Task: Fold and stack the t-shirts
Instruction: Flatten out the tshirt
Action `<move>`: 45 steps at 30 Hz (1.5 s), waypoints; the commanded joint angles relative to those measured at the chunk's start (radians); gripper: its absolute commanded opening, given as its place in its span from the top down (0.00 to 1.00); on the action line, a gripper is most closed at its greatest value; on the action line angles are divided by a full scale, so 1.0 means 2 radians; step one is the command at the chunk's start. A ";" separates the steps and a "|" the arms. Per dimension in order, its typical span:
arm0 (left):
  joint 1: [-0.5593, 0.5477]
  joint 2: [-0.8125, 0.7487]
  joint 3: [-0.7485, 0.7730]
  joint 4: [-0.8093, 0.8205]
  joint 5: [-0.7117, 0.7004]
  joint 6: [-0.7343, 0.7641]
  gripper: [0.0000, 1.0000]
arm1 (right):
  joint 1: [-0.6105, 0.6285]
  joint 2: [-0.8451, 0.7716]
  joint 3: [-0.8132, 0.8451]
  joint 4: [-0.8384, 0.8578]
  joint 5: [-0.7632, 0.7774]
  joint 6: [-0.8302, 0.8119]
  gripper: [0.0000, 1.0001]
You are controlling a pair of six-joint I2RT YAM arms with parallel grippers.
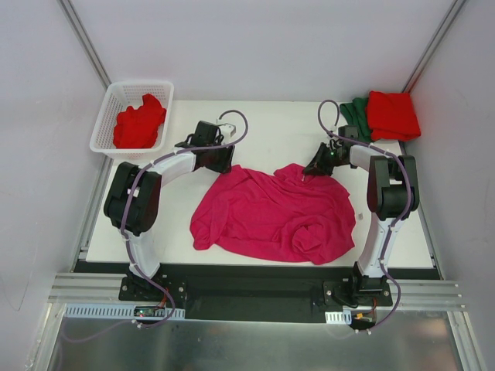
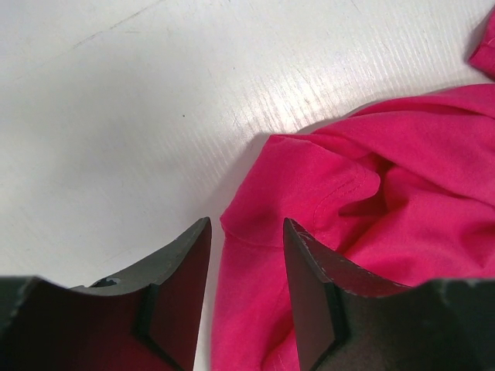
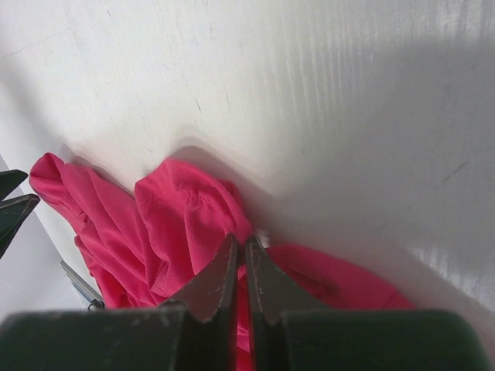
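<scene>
White table [image 1: 255, 124], pink t-shirt [image 1: 271, 216] crumpled on it, unfolded. Right gripper [image 3: 240, 249] is pinching its far edge, and left gripper [image 2: 246, 232] is partly open at its far-left corner. Folded shirts [image 1: 387, 114] sit beyond its right side; a red t-shirt [image 1: 141, 124] waits in the basket [image 1: 107, 116].

In the overhead view the left arm [image 1: 135, 202] is rising from the lower left, bending at the elbow and reaching toward the upper centre. The left gripper [image 1: 222, 158] is pointing downward with its jaws standing apart. The right arm [image 1: 387, 189] is climbing from the lower right and folding back leftward. The right gripper [image 1: 311, 171] is tilting down, its jaws pinching together on a fold of the magenta-pink t-shirt [image 1: 271, 216]
</scene>
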State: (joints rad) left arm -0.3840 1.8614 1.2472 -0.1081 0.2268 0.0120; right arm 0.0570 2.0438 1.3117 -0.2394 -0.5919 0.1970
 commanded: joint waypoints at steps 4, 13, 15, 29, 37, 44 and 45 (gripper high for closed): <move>0.006 0.007 -0.006 0.010 0.005 0.004 0.58 | -0.002 0.007 0.015 0.001 -0.013 -0.006 0.99; 0.007 0.011 -0.009 0.010 0.011 0.002 0.60 | -0.003 0.006 0.014 0.001 -0.014 -0.007 0.98; 0.008 0.013 -0.008 0.010 0.013 0.001 0.61 | -0.002 0.007 0.015 0.001 -0.015 -0.007 0.99; 0.007 -0.001 -0.008 0.010 0.012 -0.004 1.00 | -0.002 0.007 0.014 0.002 -0.016 -0.007 0.99; 0.021 -0.065 -0.004 -0.007 0.007 -0.005 1.00 | -0.002 -0.017 0.015 -0.009 0.003 -0.023 0.99; 0.040 -0.130 0.011 -0.035 0.012 -0.004 1.00 | -0.003 -0.076 0.026 -0.028 0.029 -0.036 0.99; 0.040 -0.136 0.011 -0.036 0.009 -0.002 1.00 | -0.002 -0.082 0.025 -0.032 0.034 -0.037 0.98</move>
State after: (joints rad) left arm -0.3180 1.6905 1.2350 -0.1482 0.2352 0.0078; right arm 0.0566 2.0102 1.3128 -0.2745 -0.5594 0.1574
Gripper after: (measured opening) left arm 0.009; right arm 0.049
